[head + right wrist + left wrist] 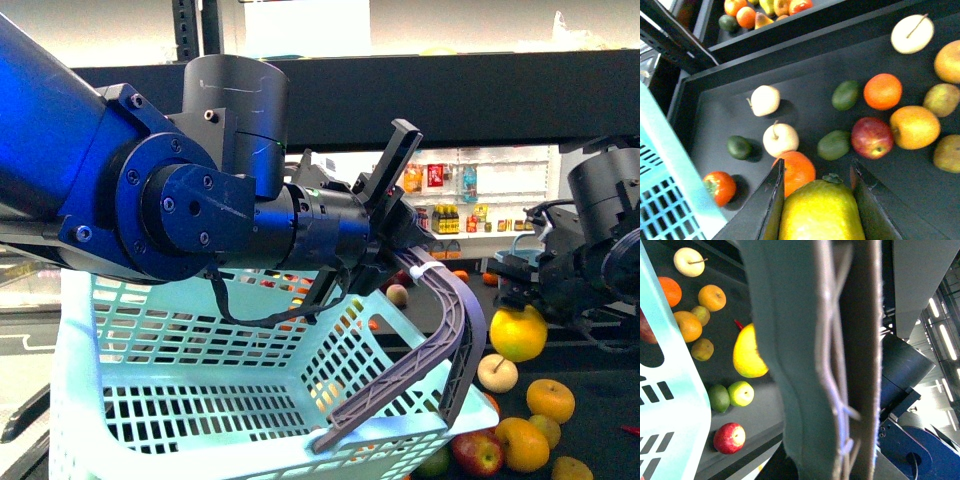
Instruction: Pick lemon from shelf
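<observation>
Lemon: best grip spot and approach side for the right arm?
Pinch the lemon across its short axis, mid-body, coming from above. It is oval, so the flanks look like the narrowest span, and it is held up clear of the shelf. The right gripper flanks it this way.

Basket (200, 400): near left.
Lemon (518, 333): right of basket, over shelf (600, 430).
Loose fruit (551, 400): on shelf, right of basket, below lemon.
</observation>
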